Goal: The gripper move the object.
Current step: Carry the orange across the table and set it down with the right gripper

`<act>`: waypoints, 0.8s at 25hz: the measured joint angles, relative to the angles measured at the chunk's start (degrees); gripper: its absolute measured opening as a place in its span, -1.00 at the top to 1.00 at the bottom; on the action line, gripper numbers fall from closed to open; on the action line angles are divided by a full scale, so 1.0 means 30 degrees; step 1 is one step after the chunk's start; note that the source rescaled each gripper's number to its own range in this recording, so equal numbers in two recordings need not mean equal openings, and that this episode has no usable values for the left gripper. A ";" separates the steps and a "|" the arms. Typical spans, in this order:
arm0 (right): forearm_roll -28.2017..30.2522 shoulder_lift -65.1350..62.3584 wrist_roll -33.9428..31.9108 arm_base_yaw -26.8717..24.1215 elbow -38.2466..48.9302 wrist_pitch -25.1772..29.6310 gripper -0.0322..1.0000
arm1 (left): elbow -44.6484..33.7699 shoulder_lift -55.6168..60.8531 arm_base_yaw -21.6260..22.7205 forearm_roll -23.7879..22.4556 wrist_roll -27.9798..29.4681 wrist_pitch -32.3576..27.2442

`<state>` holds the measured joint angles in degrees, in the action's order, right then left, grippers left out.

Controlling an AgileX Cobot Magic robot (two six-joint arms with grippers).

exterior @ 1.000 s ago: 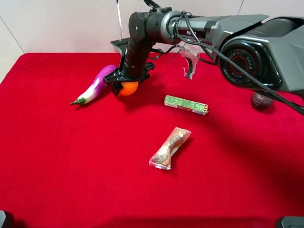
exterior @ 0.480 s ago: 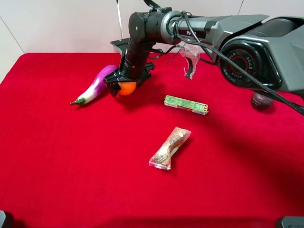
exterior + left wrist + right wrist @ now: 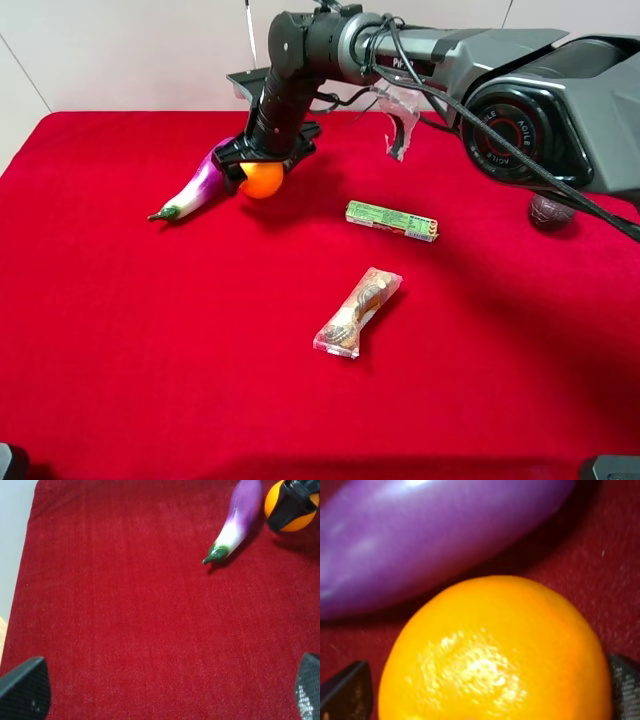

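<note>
The round orange fruit (image 3: 261,180) sits between the fingers of my right gripper (image 3: 263,170), on the red cloth beside the thick end of the purple eggplant (image 3: 200,180). The right gripper is shut on it. In the right wrist view the orange (image 3: 495,650) fills the frame, with a dark fingertip (image 3: 345,690) at each side and the eggplant (image 3: 420,530) behind. The left wrist view shows the orange (image 3: 300,524) and the eggplant (image 3: 240,515) far off. My left gripper (image 3: 167,687) is open and empty over bare cloth.
A green packet (image 3: 391,220) lies right of the orange. A brown snack wrapper (image 3: 358,311) lies mid-table. A dark brown ball (image 3: 551,211) sits at the far right. A clear plastic bag (image 3: 400,120) hangs from the robot arm. The red cloth (image 3: 120,330) covers the table.
The right gripper has risen a little and, with the orange, shifted slightly left toward the eggplant. Nothing else has moved.
</note>
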<state>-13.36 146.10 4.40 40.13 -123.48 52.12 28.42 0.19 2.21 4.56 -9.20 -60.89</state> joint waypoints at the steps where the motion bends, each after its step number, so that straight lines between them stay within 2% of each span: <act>1: 0.0000 0.0000 0.0061 0.0000 -0.0233 0.0241 -0.99 | 0.0000 0.0000 0.0000 0.0000 0.0000 0.0000; 15: 0.0050 -0.0046 0.0194 0.0000 -0.3468 0.5044 -0.99 | 0.0000 0.0000 0.0000 0.0000 0.0000 0.0000; 20: 0.0074 -0.0587 0.0214 0.0000 -0.3539 0.5835 -0.99 | 0.0000 0.0000 0.0000 0.0000 0.0000 0.0000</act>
<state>-13.14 144.34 5.04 40.13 -134.10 69.62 28.42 0.19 2.21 4.56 -9.20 -60.89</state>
